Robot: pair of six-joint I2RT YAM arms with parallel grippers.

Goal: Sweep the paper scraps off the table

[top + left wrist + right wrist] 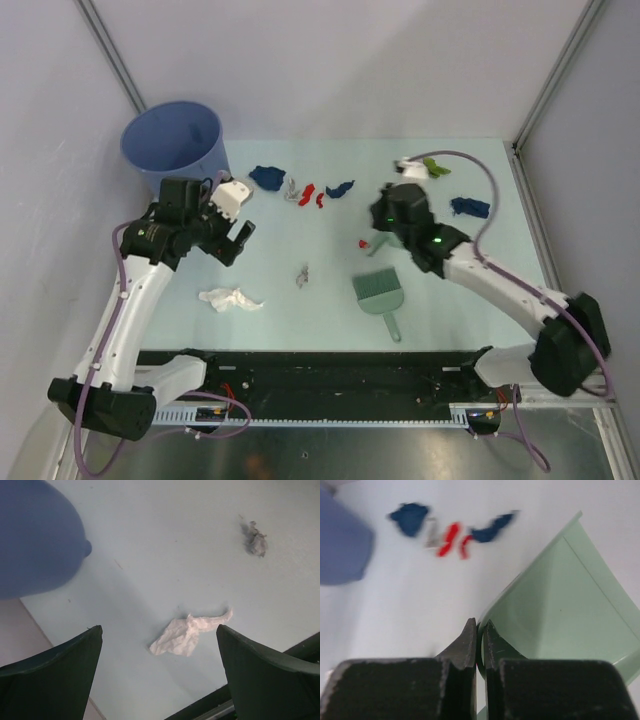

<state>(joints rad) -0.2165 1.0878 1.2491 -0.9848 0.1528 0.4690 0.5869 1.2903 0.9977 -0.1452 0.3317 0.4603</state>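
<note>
1. The table (300,225) carried everything, with scraps strewn across it.
2. A bucket (178,140) stood at 10 o'clock.
3. The right gripper (480,630) was pinched tight on the dustpan (560,610) edge.
4. The left gripper (159,630) hung wide and empty near a white scrap (187,635) at 8 o'clock.
5. The brush (377,288) lay at 5 o'clock.
6. Scraps (308,190) — blue, grey, red — clustered at 12 o'clock. An olive scrap (433,166) sat at 1 and a blue scrap (470,207) at 2.

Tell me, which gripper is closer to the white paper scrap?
Left. The left gripper hangs open high above the white paper scrap. The right gripper, shut on the dustpan, is well off to the right, beyond a grey scrap.
</note>
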